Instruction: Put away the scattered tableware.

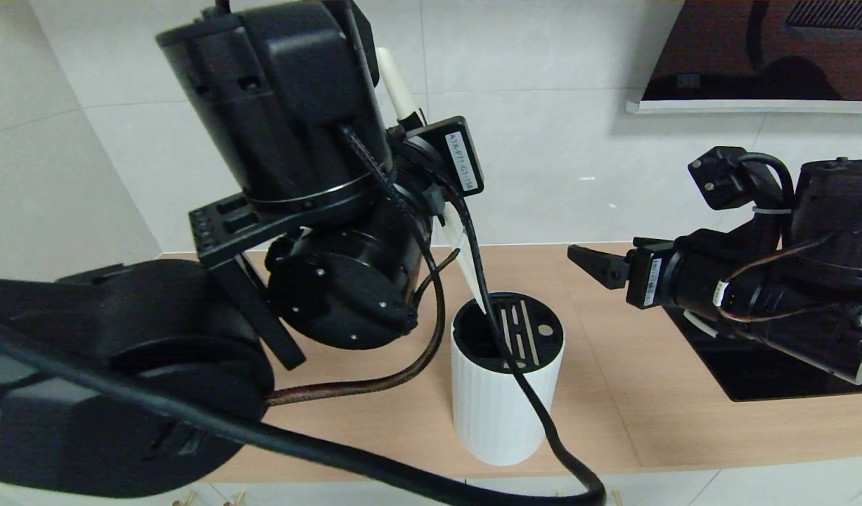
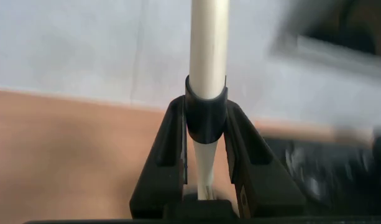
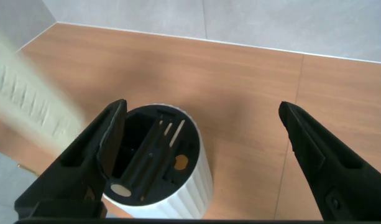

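Observation:
A white ribbed holder (image 1: 505,400) with a black slotted top stands on the wooden counter (image 1: 614,393). My left gripper (image 2: 206,109) is shut on the cream handle of a pale knife (image 1: 401,88), held upright above the holder. Its blade (image 1: 470,270) points down, with the tip at the holder's open compartment. In the right wrist view the holder (image 3: 178,186) lies below my right gripper (image 3: 201,109), and the blade (image 3: 28,99) passes at the side. That right gripper (image 1: 589,266) hangs open and holds nothing, off to the right of the holder and above counter height.
A black cooktop (image 1: 754,376) is set into the counter at the right. The tiled wall (image 1: 579,140) runs behind, with a dark hood (image 1: 754,56) high on the right. Bare counter lies around the holder and toward the front edge.

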You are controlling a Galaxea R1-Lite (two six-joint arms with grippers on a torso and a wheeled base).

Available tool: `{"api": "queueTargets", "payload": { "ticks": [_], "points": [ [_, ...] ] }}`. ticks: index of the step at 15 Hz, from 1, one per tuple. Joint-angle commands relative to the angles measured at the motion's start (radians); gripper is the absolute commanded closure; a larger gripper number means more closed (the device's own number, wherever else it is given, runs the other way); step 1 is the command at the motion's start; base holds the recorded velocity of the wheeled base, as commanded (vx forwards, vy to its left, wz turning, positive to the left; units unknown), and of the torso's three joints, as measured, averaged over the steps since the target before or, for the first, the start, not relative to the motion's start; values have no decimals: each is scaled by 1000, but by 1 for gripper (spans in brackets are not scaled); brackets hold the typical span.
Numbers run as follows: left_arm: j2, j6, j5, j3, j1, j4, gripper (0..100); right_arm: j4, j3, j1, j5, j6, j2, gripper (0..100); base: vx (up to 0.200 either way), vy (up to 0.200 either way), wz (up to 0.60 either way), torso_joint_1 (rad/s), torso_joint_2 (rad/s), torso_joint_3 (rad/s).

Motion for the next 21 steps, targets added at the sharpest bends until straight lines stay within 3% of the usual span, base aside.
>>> {"api": "queueTargets", "payload": {
  "ticks": [1,2,4,7,21],
  "points": [
    [62,59,37,26,-19,-73,100,-1,0,-1,0,0,8,0,0,0,0,0,0,0],
    [74,99,46,44,-31,-123,100,-1,0,-1,0,0,8,0,0,0,0,0,0,0],
    [89,132,48,73,-56,-172,100,-1,0,-1,0,0,10,0,0,0,0,0,0,0],
    [105,137,49,87,-77,-175,100,-1,0,-1,0,0,8,0,0,0,0,0,0,0],
    [192,139,49,99,-77,-197,100,1,3,2,0,0,5,0,0,0,0,0,0,0]
  ]
}}
